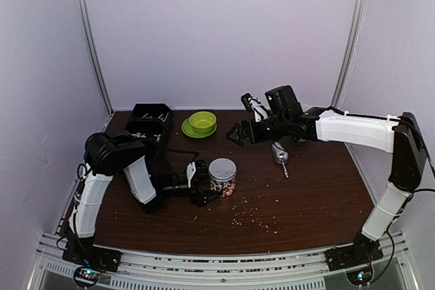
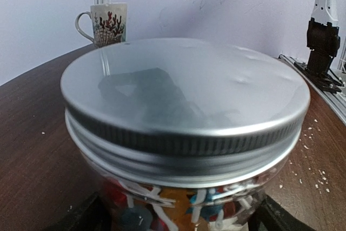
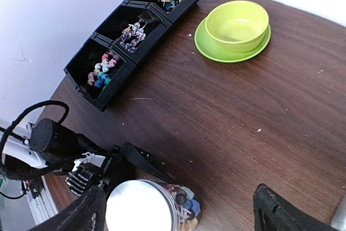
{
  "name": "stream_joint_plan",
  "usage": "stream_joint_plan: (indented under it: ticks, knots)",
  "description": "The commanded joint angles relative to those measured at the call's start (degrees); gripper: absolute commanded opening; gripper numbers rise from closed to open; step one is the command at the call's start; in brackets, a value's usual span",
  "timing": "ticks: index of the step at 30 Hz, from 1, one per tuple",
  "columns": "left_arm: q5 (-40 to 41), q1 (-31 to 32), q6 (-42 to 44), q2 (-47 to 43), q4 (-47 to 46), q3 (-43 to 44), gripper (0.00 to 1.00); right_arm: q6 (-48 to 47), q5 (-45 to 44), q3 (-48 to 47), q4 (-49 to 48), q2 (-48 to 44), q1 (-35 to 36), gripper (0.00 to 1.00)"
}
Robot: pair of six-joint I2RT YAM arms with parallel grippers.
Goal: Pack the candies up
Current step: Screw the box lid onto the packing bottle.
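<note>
Left gripper (image 1: 206,185) clasps the lidded jar (image 1: 222,176) of candies (image 2: 208,209) near the front of the table (image 1: 306,195).
Its fingers (image 2: 75,217) stand wide, one pressed to each side of the glass; coloured sweets show under the silver lid (image 2: 184,85). Beyond, the right gripper (image 1: 236,134) hangs above the table, fingers (image 3: 281,215) far apart, nothing between them. A metal scoop (image 1: 280,154) lies on the wood below that arm. Farther back sit a green bowl (image 3: 238,22) on a green plate (image 3: 208,47) and, far left, a black three-part bin (image 3: 154,41) with more candies inside.
</note>
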State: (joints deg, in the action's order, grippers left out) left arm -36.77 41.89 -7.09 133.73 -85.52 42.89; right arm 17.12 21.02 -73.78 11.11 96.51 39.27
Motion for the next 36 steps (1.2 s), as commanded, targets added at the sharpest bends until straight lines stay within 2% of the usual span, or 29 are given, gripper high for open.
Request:
stream_joint_plan:
  ticks: [1, 10, 25, 36]
  knots:
    - [-3.3, 0.2, -1.2, 1.6, -2.6, 0.1, 0.86, 3.8, 7.4, -1.9, -6.9, 5.1, 0.3, 0.91]
    - [-0.6, 0.7, -1.1, 2.1, -2.6, -0.2, 0.85, 9.5, 15.8, 1.9, -18.4, 10.7, 0.3, 0.65]
    - [-0.1, 0.7, -1.7, 2.3, -2.6, -0.2, 0.85, 9.4, 19.1, 4.6, -21.9, 13.0, 0.3, 0.58]
    - [0.0, 0.7, -1.8, 2.6, -2.6, 0.0, 0.85, 9.6, 20.4, 6.2, -22.3, 13.3, 0.3, 0.45]
